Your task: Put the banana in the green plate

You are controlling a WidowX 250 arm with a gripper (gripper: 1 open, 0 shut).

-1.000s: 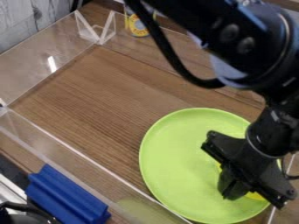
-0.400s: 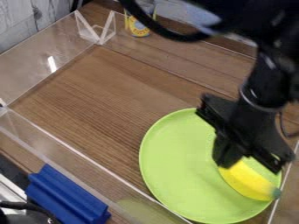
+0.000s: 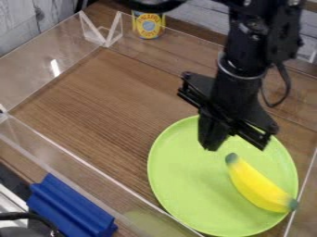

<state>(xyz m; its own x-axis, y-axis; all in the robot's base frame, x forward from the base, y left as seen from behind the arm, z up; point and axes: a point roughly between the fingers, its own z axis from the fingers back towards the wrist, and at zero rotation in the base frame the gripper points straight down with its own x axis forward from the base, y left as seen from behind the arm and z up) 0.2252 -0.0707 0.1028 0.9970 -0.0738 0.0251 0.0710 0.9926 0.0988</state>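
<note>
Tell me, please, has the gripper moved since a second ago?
Yes. The gripper has risen up and left, from the green plate's right edge, leaving the banana lying there.

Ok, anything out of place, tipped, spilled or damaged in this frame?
Nothing stands out. The banana lies flat on the green plate, near its right edge. The gripper, fingers shut and empty, hangs above the plate. A yellow can stands upright at the back.

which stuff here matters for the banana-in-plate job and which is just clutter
Job: small yellow toy banana; large round lime-green plastic plate; black gripper.
Lying about: blue ridged plastic block; yellow labelled can; clear triangular stand.
</note>
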